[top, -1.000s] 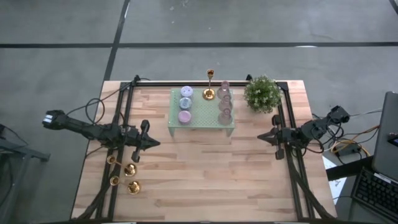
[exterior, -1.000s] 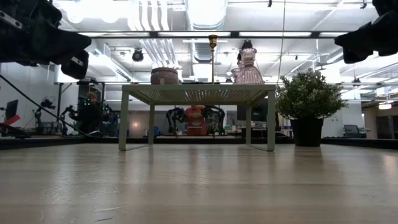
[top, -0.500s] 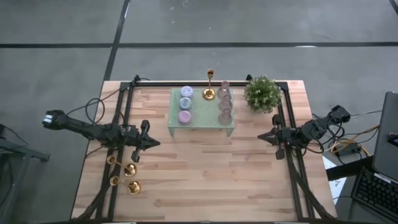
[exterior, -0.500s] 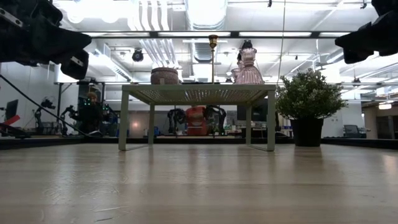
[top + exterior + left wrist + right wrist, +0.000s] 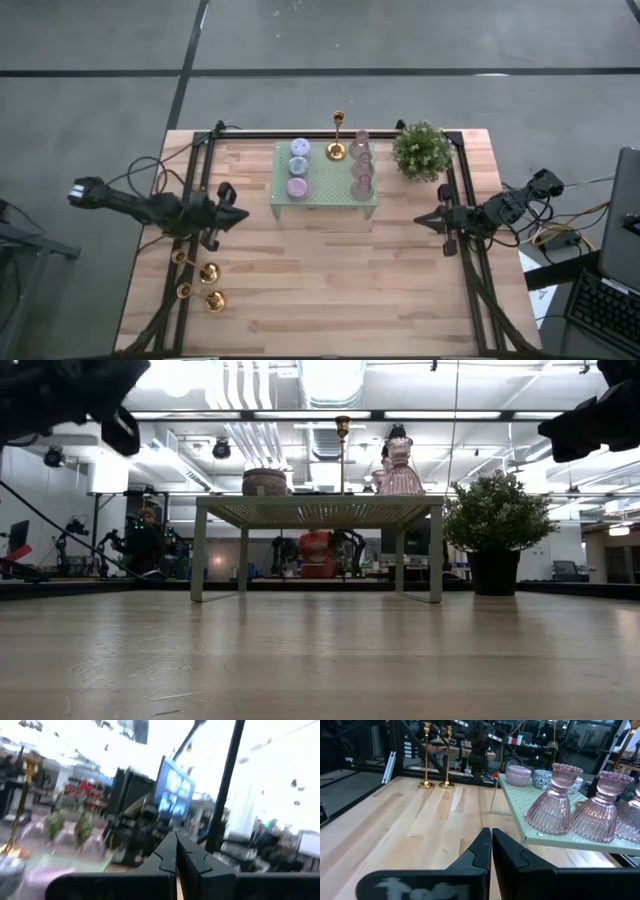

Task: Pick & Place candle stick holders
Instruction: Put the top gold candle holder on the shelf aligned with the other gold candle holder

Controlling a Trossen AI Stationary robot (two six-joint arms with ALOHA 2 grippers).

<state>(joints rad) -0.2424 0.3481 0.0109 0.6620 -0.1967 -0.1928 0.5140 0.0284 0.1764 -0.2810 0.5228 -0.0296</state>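
Left claw (image 5: 238,214) closed, empty, raised at table's left; right claw (image 5: 420,219) closed, empty, at right.

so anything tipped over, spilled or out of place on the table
Nothing stands out. The two gold candle stick holders stand upright on the wood, a third upright on the green stand, glass holders and plant undisturbed.

Evenly lit from above in the high view, with soft short shadows on the pale wooden plank table (image 5: 320,270). Backlit in the low view by glaring white ceiling strip lights (image 5: 330,380), foreground boards blurred. Heavily smeared and overexposed through the left wrist view; sharp through the right wrist view.
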